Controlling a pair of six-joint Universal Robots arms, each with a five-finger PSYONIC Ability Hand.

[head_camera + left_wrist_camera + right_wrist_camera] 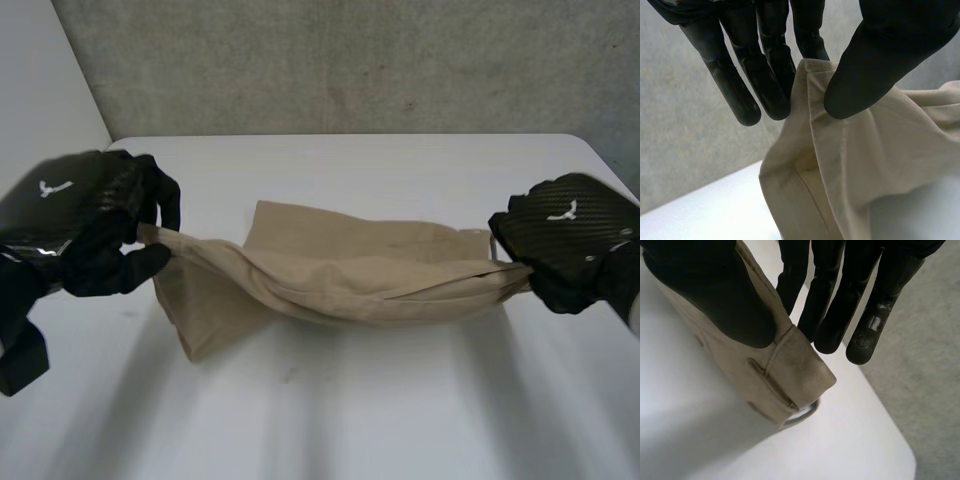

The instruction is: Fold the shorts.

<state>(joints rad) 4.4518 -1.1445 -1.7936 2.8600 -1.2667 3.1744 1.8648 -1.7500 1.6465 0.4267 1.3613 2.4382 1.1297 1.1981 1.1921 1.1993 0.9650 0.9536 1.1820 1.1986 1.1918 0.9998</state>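
One pair of beige shorts (340, 270), bunched lengthwise and stretched across the middle of one white table (400, 420), between two black hands.

Left hand (90, 225): one, at the shorts' left end. In its wrist view the thumb (875, 65) presses a seamed edge of the cloth against nearly straight fingers (772, 85); the rest of the cloth hangs from that pinch toward the table.

Right hand (570, 235): one, at the shorts' right end, near the table's right edge. In its wrist view the thumb (725, 300) lies over the waistband corner and clamps it against the straight fingers (830, 315). One belt loop (802, 415) hangs free just below the pinched corner.

Shorts' state: the top edge runs taut from hand to hand; a loose flap below the left end hangs clear of the table, and a second layer shows flat behind the taut edge.

One grey floor (350, 60) lies beyond the table's far edge.
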